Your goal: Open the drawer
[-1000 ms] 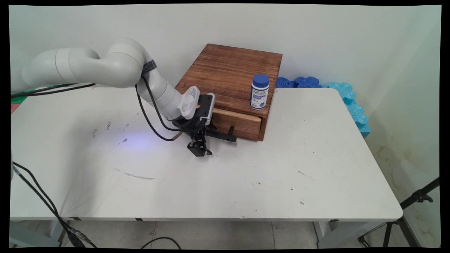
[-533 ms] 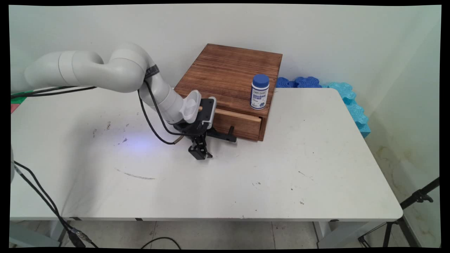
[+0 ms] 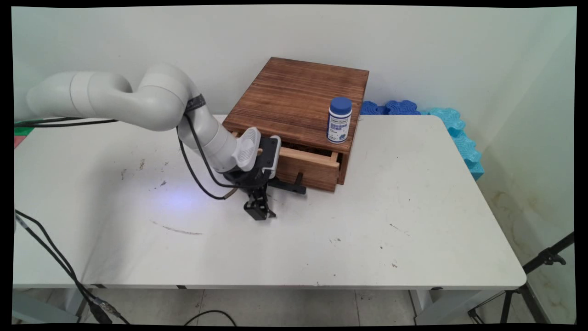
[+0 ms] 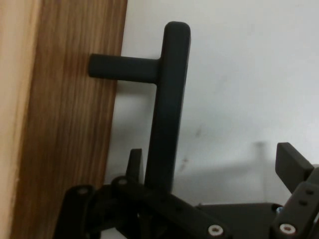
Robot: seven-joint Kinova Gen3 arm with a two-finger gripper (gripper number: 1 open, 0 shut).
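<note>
A dark wooden box [image 3: 301, 94] stands at the table's back, and its drawer [image 3: 308, 166] is pulled out a little. The drawer's black bar handle [image 3: 288, 186] [image 4: 168, 109] sticks out on short posts. My gripper [image 3: 268, 197] [image 4: 214, 162] is open at the handle's left end, and the bar runs between its fingers. One finger [image 4: 134, 162] sits between the bar and the drawer front [image 4: 65, 124]; the other finger [image 4: 293, 164] stands well clear on the outer side. A white bottle with a blue cap [image 3: 340, 120] stands upright on the box's top, near its front right corner.
Blue foam pieces [image 3: 452, 128] lie behind and beside the table's far right corner. A black tripod [image 3: 537, 271] stands on the floor at the lower right. Black cables [image 3: 55, 262] hang off the table's left front. The white table [image 3: 321, 239] shows scuff marks.
The drawer has slid a little way out of the box towards the table's near side. My gripper has moved the same way with the handle.
</note>
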